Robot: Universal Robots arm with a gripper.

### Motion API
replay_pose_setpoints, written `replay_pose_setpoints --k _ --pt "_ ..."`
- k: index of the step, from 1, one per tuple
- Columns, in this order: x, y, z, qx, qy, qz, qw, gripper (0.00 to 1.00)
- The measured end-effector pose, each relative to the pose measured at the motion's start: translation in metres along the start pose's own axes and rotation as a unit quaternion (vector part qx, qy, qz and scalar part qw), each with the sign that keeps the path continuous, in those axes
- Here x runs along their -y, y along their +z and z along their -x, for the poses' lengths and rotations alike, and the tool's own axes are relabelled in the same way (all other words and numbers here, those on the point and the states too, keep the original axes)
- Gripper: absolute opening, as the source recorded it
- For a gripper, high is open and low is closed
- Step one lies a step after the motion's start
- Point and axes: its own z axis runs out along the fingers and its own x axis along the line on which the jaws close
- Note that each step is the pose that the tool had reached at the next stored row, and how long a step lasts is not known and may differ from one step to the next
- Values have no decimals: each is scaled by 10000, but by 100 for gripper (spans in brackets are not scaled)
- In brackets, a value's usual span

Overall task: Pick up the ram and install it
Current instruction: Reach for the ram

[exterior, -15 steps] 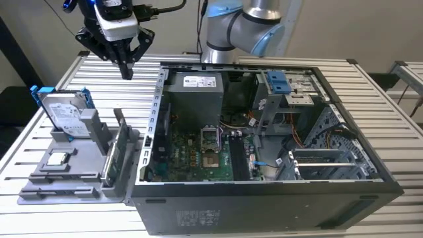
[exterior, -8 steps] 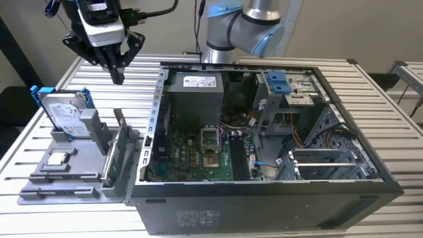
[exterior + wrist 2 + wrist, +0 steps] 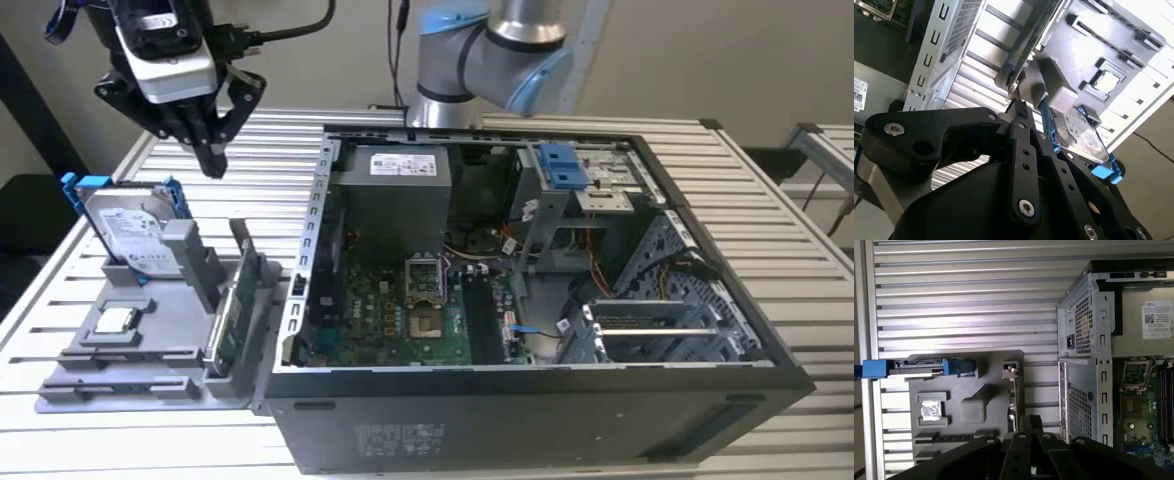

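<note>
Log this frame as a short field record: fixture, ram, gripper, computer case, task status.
fixture: grey plastic tray on the slatted metal table, at the exterior view's left of the open dark computer case
ram: thin dark ram stick, lying flat in the tray, untouched
other parts in tray: silver hard drive with blue bracket; upright green circuit card
gripper: black two-finger gripper, shut, empty, in the air over the tray
case: green motherboard exposed
status: ram not picked up
</note>
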Motion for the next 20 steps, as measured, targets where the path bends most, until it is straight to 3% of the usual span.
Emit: replay_pose_setpoints --k 7,20 --pt "68 0 -264 -1 -10 4 10000 11" --pt "99 8 -704 -3 -41 6 10000 11"
